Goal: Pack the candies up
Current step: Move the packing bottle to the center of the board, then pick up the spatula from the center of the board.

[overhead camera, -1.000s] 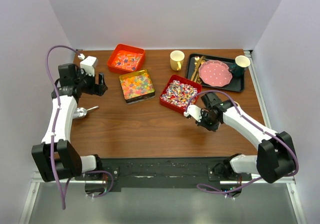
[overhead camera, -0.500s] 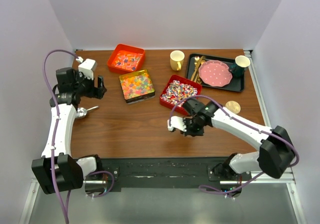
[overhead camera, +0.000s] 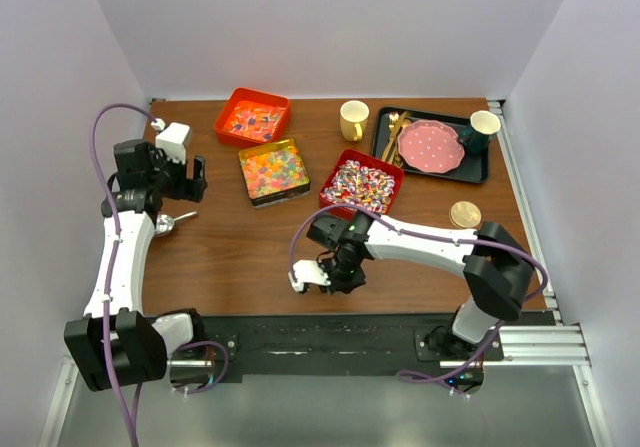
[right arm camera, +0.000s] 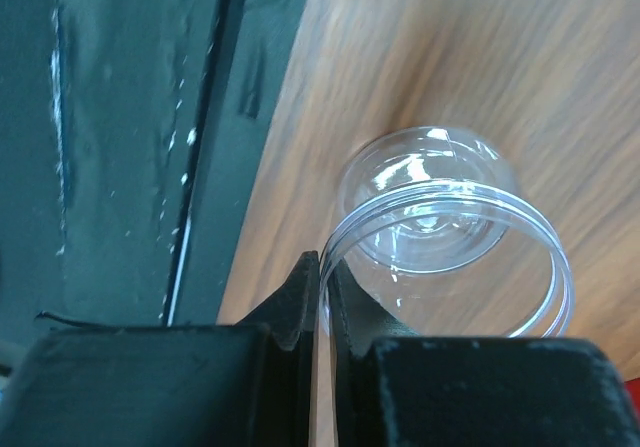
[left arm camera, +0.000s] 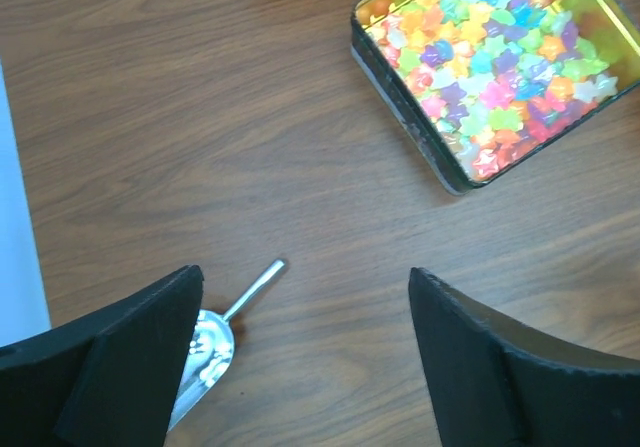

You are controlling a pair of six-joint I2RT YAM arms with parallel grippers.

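Right hand [right arm camera: 322,289]: fingers pressed nearly together, pinching the rim wall of a clear round plastic jar [right arm camera: 450,229], one finger inside and one outside. The jar's open mouth faces the wrist camera. It sits close to the near edge of the brown wooden worktop [overhead camera: 250,252]. Cannot tell whether its base touches the wood.

Left hand [left arm camera: 305,287]: fingers spread wide, gripping nothing, above bare wood at the left side. A small silver metal scoop [left arm camera: 208,352] lies partly hidden under one finger.

Candies:
- glossy star-shaped multicoloured candies [left arm camera: 490,57] in a square dark-walled tin [left arm camera: 405,102]
- orange-red candies [overhead camera: 252,120] in a square orange tray [overhead camera: 254,92], far left
- white-pink wrapped candies [overhead camera: 360,184] in a square red tray [overhead camera: 328,195], centre, just beyond the right arm
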